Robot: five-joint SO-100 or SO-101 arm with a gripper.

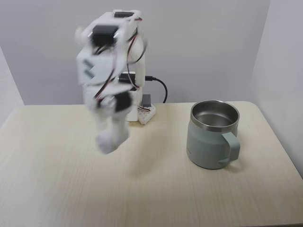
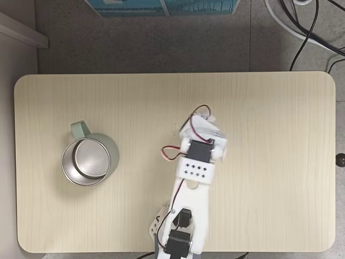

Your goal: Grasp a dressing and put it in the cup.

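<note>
Your claw [image 1: 111, 142] hung blurred above the table [image 1: 57, 189], and I couldn't tell whether it was parted, shut, or gripping the dressing, which I couldn't pick out. Well apart to its right in that fixed view stood the cup [image 1: 213, 137].

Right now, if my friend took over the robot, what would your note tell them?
Gripper: hangs above the table, left of the cup in a fixed view. It is too blurred to say open or shut.
Dressing: a white lump at the gripper's tip may be it, but I cannot be sure.
Cup: upright on the table, with its steel inside empty in both fixed views.
Done: maybe the grasp.
Left: carry the dressing over the cup and drop it in.
</note>
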